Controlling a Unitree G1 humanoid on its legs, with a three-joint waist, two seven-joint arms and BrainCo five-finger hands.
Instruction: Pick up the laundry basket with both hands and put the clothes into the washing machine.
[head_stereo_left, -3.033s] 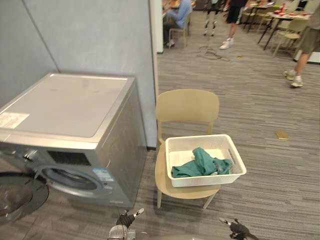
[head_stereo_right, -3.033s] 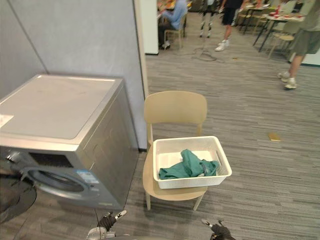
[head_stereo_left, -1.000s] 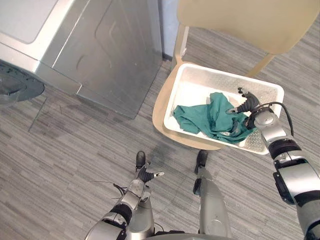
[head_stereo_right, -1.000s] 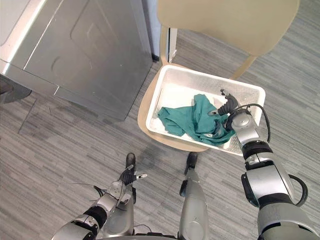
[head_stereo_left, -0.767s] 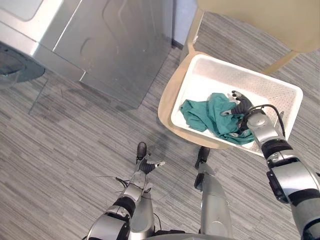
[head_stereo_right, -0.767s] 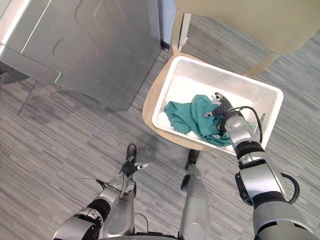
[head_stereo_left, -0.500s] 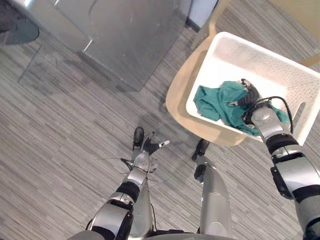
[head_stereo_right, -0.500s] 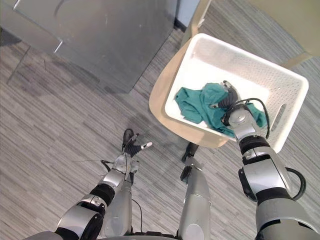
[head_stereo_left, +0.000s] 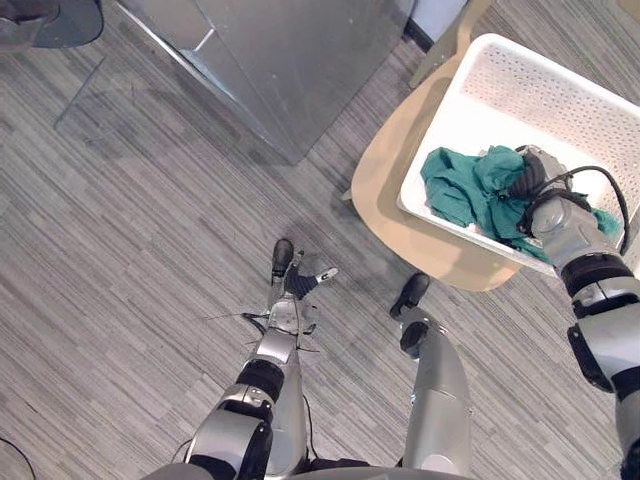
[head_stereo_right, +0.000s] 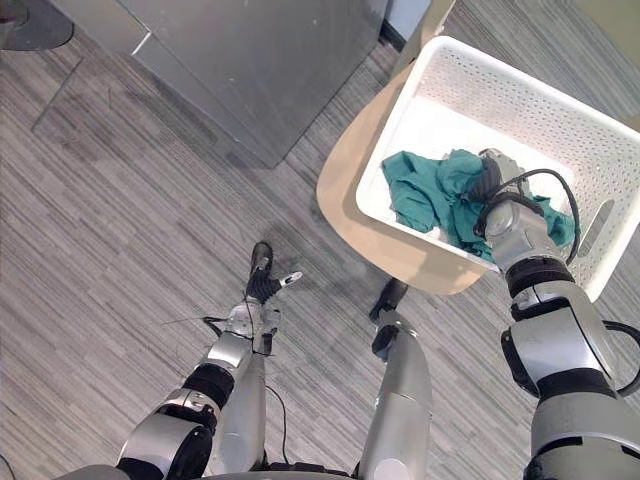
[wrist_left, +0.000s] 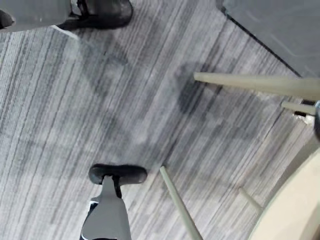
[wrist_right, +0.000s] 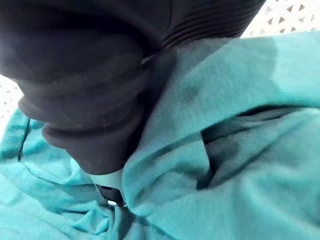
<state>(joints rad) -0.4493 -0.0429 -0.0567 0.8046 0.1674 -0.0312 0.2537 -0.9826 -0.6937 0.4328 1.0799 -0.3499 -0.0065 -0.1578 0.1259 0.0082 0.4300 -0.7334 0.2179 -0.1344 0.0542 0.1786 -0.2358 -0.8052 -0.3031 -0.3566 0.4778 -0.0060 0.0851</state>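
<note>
**Grey carpet below, laundry basket on a chair**

Low over the carpet, the left hand hangs with fingers loosely spread, holding nothing. Beyond it, the beige chair carries the white laundry basket, which holds a crumpled teal garment. The right hand presses into that cloth; whether it grips cannot be told. Farther off stands the silver washing machine.

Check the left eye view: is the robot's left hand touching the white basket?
No, the left hand hangs over the floor, apart from the basket on the chair.
</note>
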